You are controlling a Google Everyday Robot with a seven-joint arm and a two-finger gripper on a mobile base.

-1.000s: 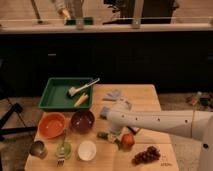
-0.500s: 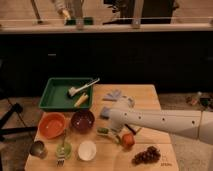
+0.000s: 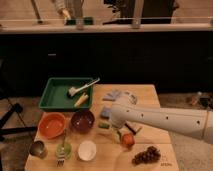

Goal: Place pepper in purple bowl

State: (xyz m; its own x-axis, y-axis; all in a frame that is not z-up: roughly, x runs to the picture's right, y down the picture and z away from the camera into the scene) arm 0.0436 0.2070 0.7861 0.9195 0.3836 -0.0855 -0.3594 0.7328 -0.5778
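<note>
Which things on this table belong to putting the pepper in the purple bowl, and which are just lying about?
Job in hand: pepper, on the table just right of the purple bowl; gripper, low beside the pepper.

Lying about: orange bowl, white bowl, green tray, red-orange fruit, grapes, metal cup.

Arm (image 3: 165, 121): white and thick, a single long link in view; it enters at the right edge, lower right of the frame, and stretches leftward, rising slightly toward its far end.
Arm end: a rounded white housing just below the frame's centre.
Gripper (image 3: 110, 122): at the arm's left tip, lower centre of the frame, largely hidden by that housing.
</note>
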